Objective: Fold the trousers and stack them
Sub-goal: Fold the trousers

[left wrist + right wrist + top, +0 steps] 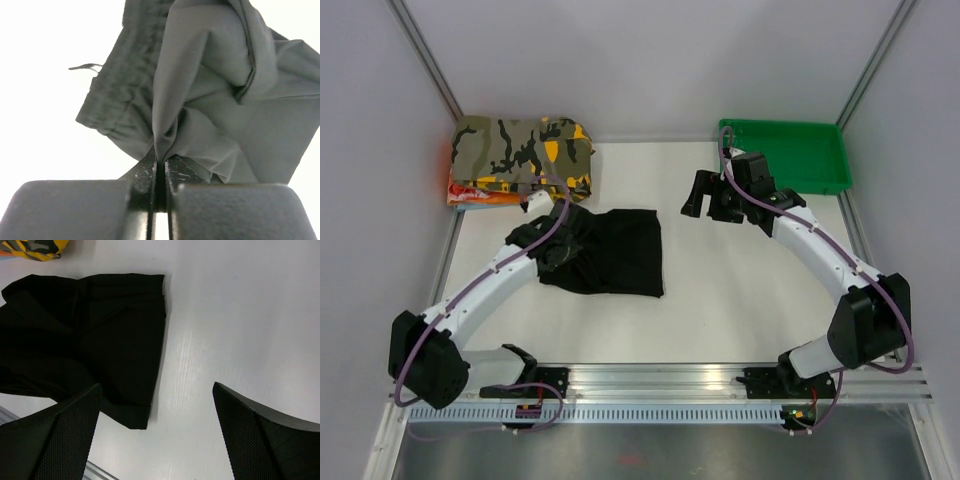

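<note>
The black trousers (615, 252) lie folded in a rough square on the white table, left of centre. My left gripper (558, 252) is at their left edge, shut on a pinch of the black fabric (210, 100), which bunches up between the fingertips (150, 165). My right gripper (705, 195) is open and empty, held above the table to the right of the trousers. In the right wrist view the trousers (90, 340) fill the left side and the two fingers (250, 440) stand wide apart over bare table.
A folded olive, black and orange camouflage garment (525, 155) lies at the back left on an orange item; a corner of it shows in the right wrist view (35, 247). A green tray (805, 150) stands at the back right. Grey walls enclose the table.
</note>
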`<state>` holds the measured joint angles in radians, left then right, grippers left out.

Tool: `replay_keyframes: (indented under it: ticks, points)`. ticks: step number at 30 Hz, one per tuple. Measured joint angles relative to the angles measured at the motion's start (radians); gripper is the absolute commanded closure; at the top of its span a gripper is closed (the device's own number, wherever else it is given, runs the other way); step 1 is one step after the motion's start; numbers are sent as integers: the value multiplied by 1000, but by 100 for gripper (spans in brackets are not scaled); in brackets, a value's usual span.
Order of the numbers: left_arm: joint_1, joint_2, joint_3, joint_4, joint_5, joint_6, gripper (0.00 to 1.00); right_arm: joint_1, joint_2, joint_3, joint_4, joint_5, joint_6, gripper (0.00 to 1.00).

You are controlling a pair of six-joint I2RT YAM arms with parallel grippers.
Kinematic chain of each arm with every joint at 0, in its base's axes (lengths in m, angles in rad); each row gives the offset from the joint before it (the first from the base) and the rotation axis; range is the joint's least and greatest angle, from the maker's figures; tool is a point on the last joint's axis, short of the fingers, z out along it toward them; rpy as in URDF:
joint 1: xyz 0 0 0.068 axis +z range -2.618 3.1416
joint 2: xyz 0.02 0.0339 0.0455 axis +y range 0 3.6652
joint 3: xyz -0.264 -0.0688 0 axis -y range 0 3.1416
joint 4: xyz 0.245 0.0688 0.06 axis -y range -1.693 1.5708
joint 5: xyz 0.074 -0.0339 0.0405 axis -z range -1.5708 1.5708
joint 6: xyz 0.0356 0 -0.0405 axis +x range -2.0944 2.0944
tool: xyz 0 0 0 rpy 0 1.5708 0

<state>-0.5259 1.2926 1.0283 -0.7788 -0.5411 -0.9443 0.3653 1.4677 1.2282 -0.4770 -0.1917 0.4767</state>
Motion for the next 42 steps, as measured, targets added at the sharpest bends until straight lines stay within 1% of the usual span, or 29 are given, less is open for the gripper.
replay_keyframes:
  ticks: [2, 5, 6, 8, 9, 11, 12, 14, 15, 18, 19, 20, 22, 23, 24, 27, 28, 30, 31, 33, 36, 40, 41, 42]
  points:
    - [17, -61, -69, 8, 23, 8, 89, 6, 20, -8, 23, -27, 9, 3]
    - [47, -97, -182, 26, 56, 15, 81, 34, 64, -9, 64, -59, 19, 4]
    - [56, -101, -217, 25, 67, 16, 73, 49, 80, -9, 77, -66, 21, 4]
    - [79, -112, -276, 31, 90, 26, 59, 92, 121, 0, 86, -74, 24, 4]
    - [93, -121, -299, 31, 103, 32, 42, 117, 144, 9, 94, -78, 26, 4]
    - [133, -151, -330, 34, 125, 44, 34, 165, 188, 29, 105, -82, 30, 8]
    - [169, -175, -343, 39, 137, 58, 21, 191, 212, 43, 110, -84, 34, 9]
    - [249, -216, -353, 57, 171, 94, 9, 241, 257, 72, 126, -87, 43, 12]
    - [294, -235, -352, 68, 186, 111, 6, 261, 277, 85, 134, -89, 48, 12]
    - [395, -266, -329, 92, 232, 180, 6, 309, 337, 122, 163, -96, 64, 19]
    - [413, -264, -306, 93, 248, 207, 7, 316, 352, 130, 173, -96, 71, 26]
    - [424, -258, -277, 95, 272, 232, 8, 322, 373, 142, 183, -96, 78, 29]
    - [430, -249, -208, 106, 327, 277, 10, 335, 418, 165, 204, -97, 97, 35]
    - [431, -248, -178, 121, 370, 298, 10, 341, 444, 182, 211, -92, 103, 37]
    - [431, -248, -154, 142, 418, 317, 14, 351, 470, 201, 219, -90, 111, 38]
    - [431, -249, -113, 200, 555, 364, 18, 394, 554, 272, 231, -87, 122, 42]
    - [431, -250, -110, 220, 605, 381, 18, 422, 587, 301, 233, -84, 122, 46]
    - [431, -253, -111, 232, 659, 400, 18, 467, 630, 336, 235, -80, 122, 51]
    - [431, -254, -114, 235, 676, 407, 18, 493, 647, 346, 235, -77, 121, 56]
    - [431, -256, -123, 236, 684, 417, 18, 539, 664, 348, 232, -77, 122, 57]
    - [431, -237, -137, 236, 683, 424, 18, 597, 667, 327, 235, -73, 122, 60]
    - [431, -140, -139, 247, 673, 413, 18, 621, 665, 258, 267, -68, 138, 68]
    - [431, -109, -142, 257, 671, 403, 19, 621, 661, 234, 275, -63, 148, 68]
    - [431, -83, -150, 272, 671, 390, 20, 619, 655, 212, 282, -53, 158, 65]
